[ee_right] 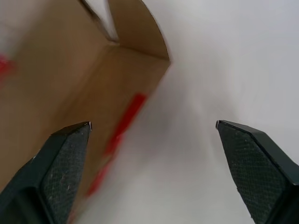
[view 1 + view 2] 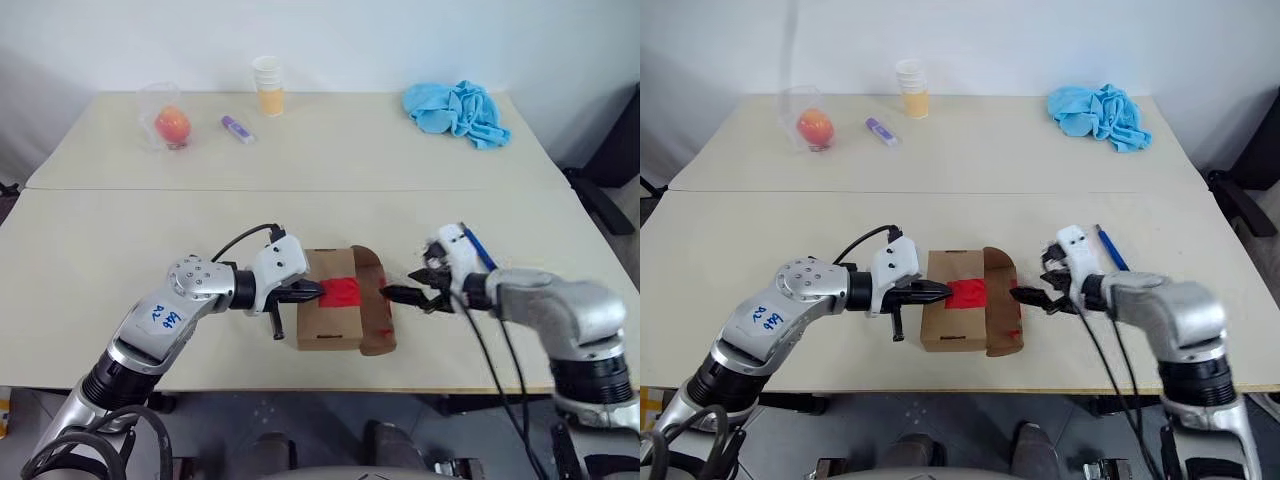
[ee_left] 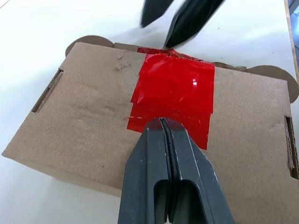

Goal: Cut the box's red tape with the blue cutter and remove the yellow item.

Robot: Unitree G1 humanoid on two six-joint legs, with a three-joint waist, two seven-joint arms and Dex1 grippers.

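The brown box [image 2: 325, 318] lies near the table's front edge, with the red tape [image 2: 342, 292] across its top. On the box's right side a flap [image 2: 372, 305] stands swung outward, with a strip of red tape on it. My left gripper [image 3: 162, 122] is shut, holds nothing, and its tips rest on the near edge of the red tape [image 3: 175, 91]. My right gripper [image 2: 408, 288] is open and empty, just right of the flap and pointing at it. The blue cutter [image 2: 1110, 247] lies on the table behind my right hand. The yellow item is hidden.
At the far side of the table stand an orange-red fruit in clear plastic [image 2: 172, 125], a purple marker [image 2: 237, 128], stacked paper cups [image 2: 268, 85] and a crumpled blue cloth [image 2: 457, 110]. The box sits close to the table's front edge [image 2: 320, 388].
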